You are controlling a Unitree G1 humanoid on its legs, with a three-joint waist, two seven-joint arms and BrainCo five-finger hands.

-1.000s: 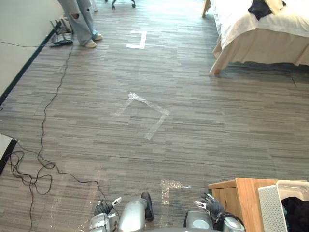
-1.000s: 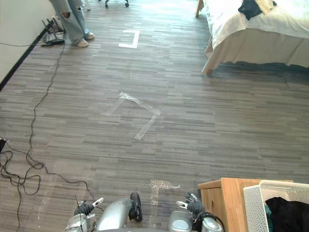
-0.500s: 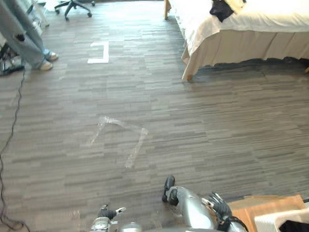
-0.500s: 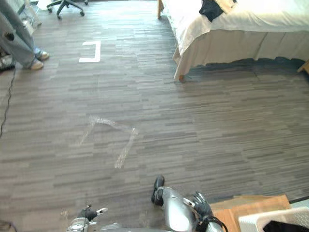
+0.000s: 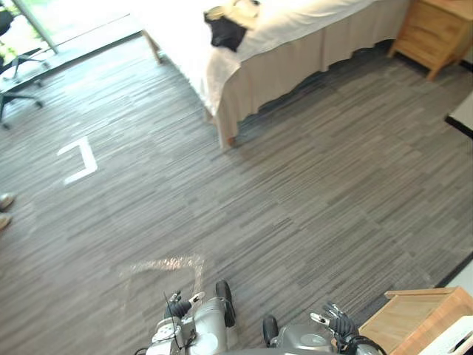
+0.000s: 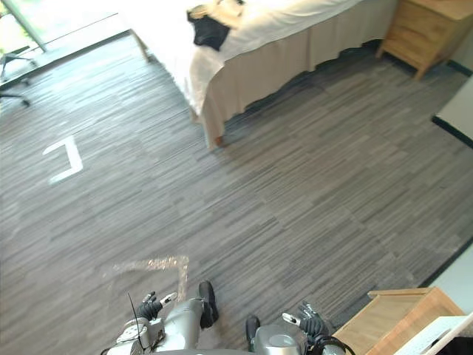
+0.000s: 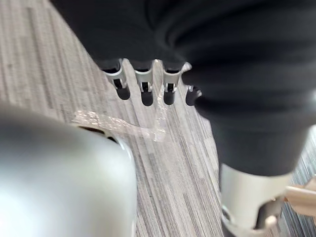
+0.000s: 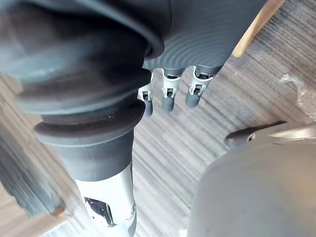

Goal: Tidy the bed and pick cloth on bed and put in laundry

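The dark cloth (image 5: pixel 225 31) is seen lying on the bed (image 5: pixel 295 44), near its foot end, touching a pale cloth (image 5: pixel 238 10) that is bunched just beside it. Nothing has been picked up yet. The bed stands far across the grey floor (image 5: pixel 310 200), with a wooden nightstand (image 5: pixel 432 31) next to it.

Compared with one second ago, the whole picture has been shifted, so it is the head camera that was turned and not the things. The bed, before cut off at the upper right corner, is now brought to the upper middle. Of the person only the tips of two shoes are left at the edge. Of the laundry basket (image 6: pixel 442 334) on the low wooden table (image 5: pixel 410 314) only a white corner is kept in view.

The left hand (image 7: pixel 144 91) and the right hand (image 8: pixel 168 96) are held low, with fingers hanging straight and nothing grasped (both released). It is judged that the robot is being turned toward the bed, and the walk to it remains to be done.
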